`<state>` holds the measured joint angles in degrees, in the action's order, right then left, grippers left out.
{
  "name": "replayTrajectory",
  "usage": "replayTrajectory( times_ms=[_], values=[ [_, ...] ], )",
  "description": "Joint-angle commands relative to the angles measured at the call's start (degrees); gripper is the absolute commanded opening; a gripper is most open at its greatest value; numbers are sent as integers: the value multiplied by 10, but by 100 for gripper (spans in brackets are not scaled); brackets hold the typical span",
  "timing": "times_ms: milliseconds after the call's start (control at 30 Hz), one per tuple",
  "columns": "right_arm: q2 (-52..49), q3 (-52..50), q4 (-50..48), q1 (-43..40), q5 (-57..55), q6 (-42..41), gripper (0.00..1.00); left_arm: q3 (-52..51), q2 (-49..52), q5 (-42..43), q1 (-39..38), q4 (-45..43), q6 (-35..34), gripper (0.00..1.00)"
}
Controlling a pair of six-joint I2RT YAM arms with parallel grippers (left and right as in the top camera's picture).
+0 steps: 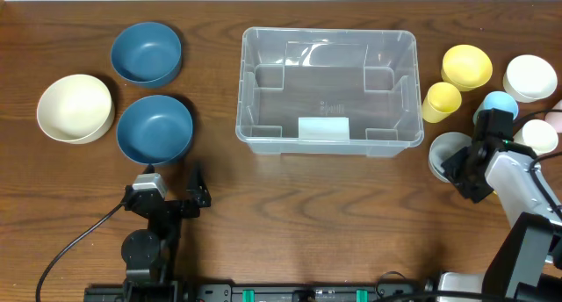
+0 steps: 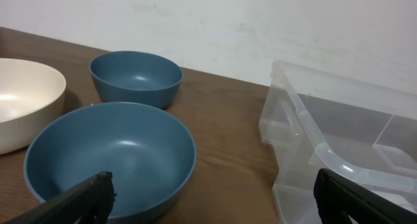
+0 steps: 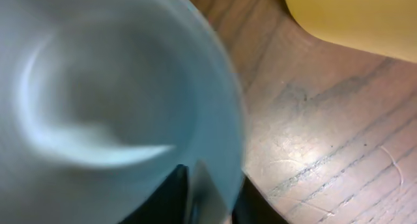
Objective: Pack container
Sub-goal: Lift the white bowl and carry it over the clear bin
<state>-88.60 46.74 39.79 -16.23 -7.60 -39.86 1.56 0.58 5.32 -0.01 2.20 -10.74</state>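
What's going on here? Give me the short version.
The right pincer is down at the rim of a pale grey cup right of the clear container. Its fingers seem to straddle the cup wall, but blur hides whether it has gripped. The container is empty apart from the label on its base. The left pincer hangs open in front of the near blue bowl, touching nothing.
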Motion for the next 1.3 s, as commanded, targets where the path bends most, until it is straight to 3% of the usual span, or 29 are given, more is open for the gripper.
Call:
replayTrajectory(
  times_ms=[0, 133, 567, 1000, 1267],
  values=[
    [1, -4, -3, -2, -15, -4, 13, -13, -3, 0, 1, 14, -5, 98],
    [1, -4, -3, -2, -28, -3, 1, -13, -3, 0, 1, 14, -5, 98],
    [19, 15, 22, -3, -35, 27, 1, -13, -3, 0, 1, 14, -5, 98],
    [160, 127, 151, -3, -15, 89, 1, -13, -3, 0, 1, 14, -5, 98],
    [226, 198, 164, -2, 63, 212, 1, -13, -3, 0, 1, 14, -5, 98]
  ],
)
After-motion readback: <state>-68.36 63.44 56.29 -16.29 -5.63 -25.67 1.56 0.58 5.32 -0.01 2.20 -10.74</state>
